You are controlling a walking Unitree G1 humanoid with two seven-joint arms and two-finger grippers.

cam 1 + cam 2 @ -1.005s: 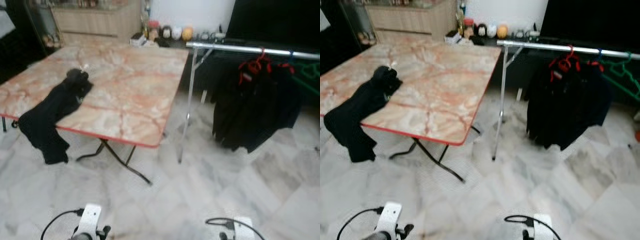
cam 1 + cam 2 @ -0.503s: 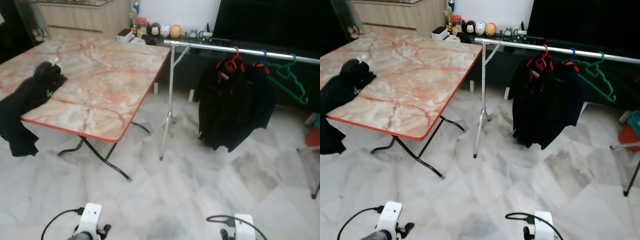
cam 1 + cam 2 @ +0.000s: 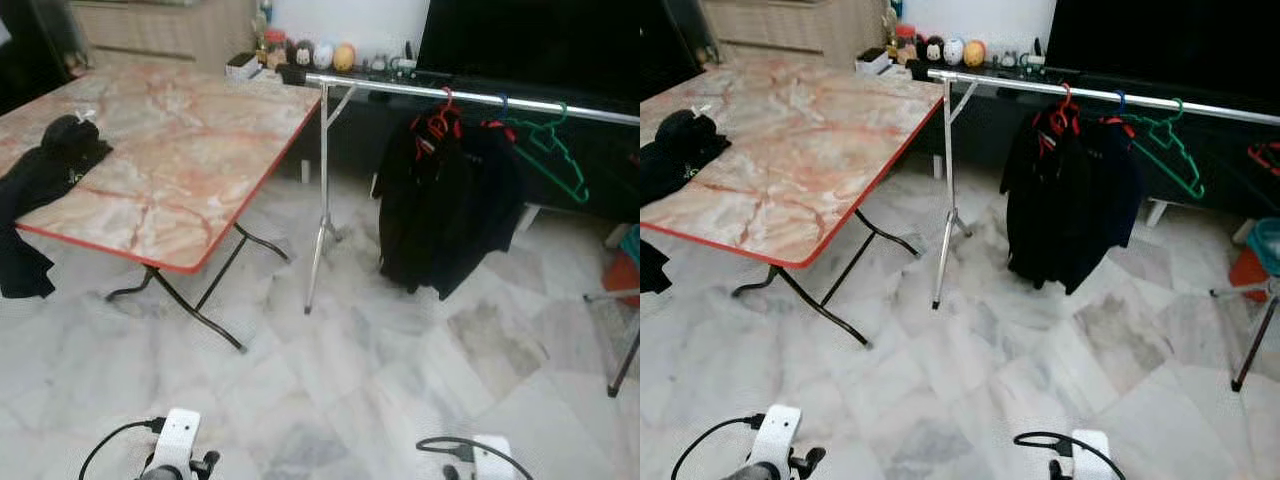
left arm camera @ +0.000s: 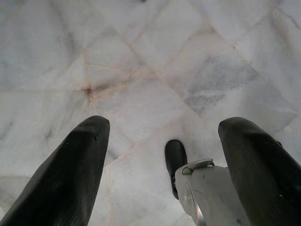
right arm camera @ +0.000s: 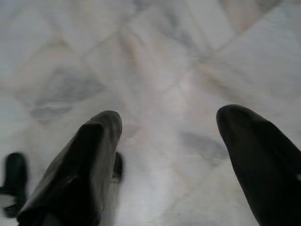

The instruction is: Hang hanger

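At 1 o'clock, green plastic hanger [image 3: 556,152] hangs on silver metal rail [image 3: 470,96] w/ black garments [image 3: 440,215]. At 10, black cloth [image 3: 45,175] drapes off marble surface [image 3: 180,150]. Left gripper [image 4: 162,169] & right gripper [image 5: 164,160] jaws apart, empty, over floor.

A folding table [image 3: 190,150] with a pink marbled top, red edging and black crossed legs stands on the pale grey marble-tile floor [image 3: 380,380]. A black garment [image 3: 45,175] lies bunched on its left part and spills over the near edge (the hanging end reaches down past the tabletop). Just beside the table's right corner, a silver clothes rail [image 3: 1080,95] stands on the same floor, its upright ending in a small splayed foot. Black clothes [image 3: 1070,200] hang from it.
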